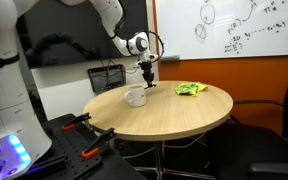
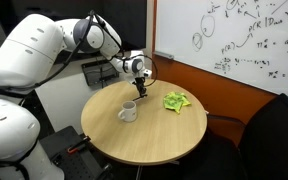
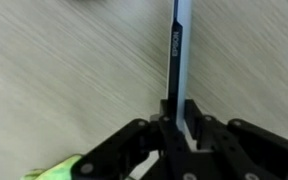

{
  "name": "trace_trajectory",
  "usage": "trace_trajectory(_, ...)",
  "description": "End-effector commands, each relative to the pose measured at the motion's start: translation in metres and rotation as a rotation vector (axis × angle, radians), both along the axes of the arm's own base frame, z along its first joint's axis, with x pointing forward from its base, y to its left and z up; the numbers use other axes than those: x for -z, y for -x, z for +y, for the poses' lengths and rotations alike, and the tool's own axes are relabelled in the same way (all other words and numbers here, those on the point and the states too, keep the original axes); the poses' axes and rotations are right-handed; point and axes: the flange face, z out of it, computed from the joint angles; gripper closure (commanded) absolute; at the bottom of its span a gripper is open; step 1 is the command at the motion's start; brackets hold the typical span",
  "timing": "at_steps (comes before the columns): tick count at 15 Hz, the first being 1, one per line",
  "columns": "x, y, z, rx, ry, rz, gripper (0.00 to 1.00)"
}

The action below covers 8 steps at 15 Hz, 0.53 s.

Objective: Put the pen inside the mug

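Hand clamped on the pen. It hangs above the surface, just beside the mug, near an edge.

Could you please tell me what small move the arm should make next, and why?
Probably carry the claw, shut on the pen, sideways over the mug: the wrist view shows only table under the pen, and the mug stands off to one side.

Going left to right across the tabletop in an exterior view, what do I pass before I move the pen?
Mug → pen, held flat in the pincer just behind the mug → crumpled green cloth.
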Motion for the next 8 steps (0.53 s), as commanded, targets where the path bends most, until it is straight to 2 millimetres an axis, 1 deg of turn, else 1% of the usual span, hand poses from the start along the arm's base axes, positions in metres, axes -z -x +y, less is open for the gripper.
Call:
trace_trajectory(1,-0.036,0.015,0.006,0.133,0.136,-0.058,0.95)
trace_trajectory(3,-0.056,0.018,0.012,0.202,0.205,-0.117,0.95)
trace_trajectory(5,-0.071,0.022,0.013,0.277,0.272,-0.174,0.95)
trace_trajectory(8,-0.078,0.029,0.013,0.377,0.393,-0.248,0.95)
